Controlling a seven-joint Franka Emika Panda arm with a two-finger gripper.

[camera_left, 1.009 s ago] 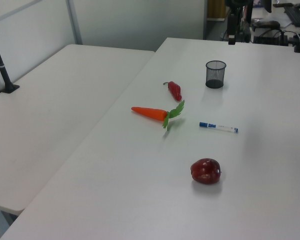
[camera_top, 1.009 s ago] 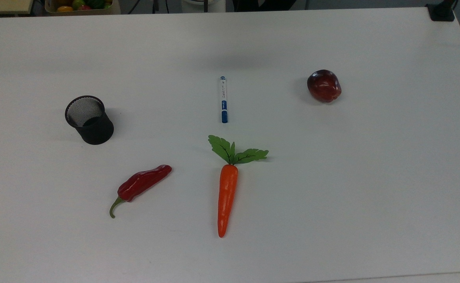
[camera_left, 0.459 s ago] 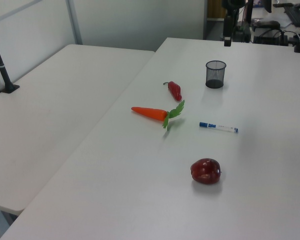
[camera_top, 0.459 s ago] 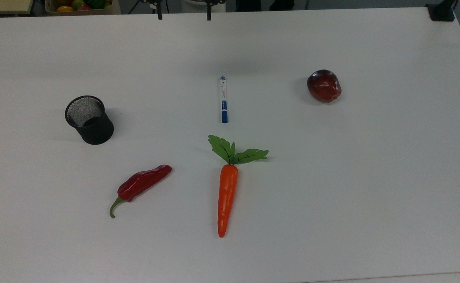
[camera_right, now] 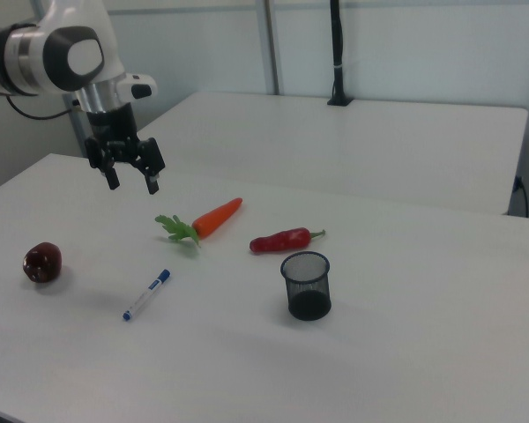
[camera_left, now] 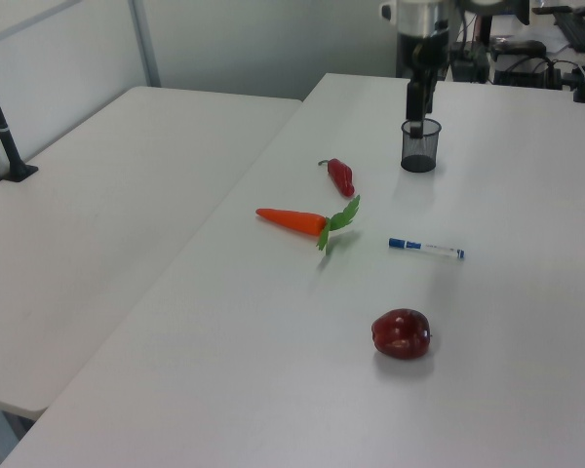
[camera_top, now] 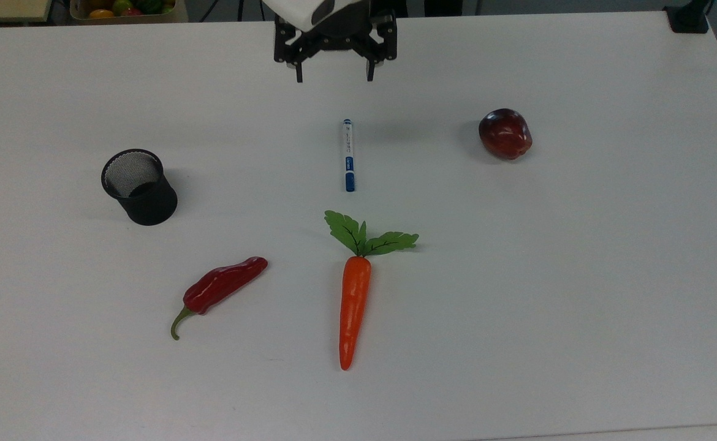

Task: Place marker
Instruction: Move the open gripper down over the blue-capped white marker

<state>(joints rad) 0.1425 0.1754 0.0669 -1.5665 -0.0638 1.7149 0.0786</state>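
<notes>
We see one marker (camera_top: 348, 155), a slim white plastic stick with blue ends, lying flat mid-bench, touching nothing. Near its capped end lies one glossy orange carrot (camera_top: 353, 306) with flat green leaves. One wrinkled red pepper (camera_top: 223, 286), one round black mesh cup (camera_top: 138, 187) standing upright and one shiny dark-red apple (camera_top: 505, 133) sit well apart around it. The smooth white bench (camera_top: 579, 275) has wide bare margins. One black pincer (camera_top: 334, 78) hangs above, fingers apart, gripping nothing.
</notes>
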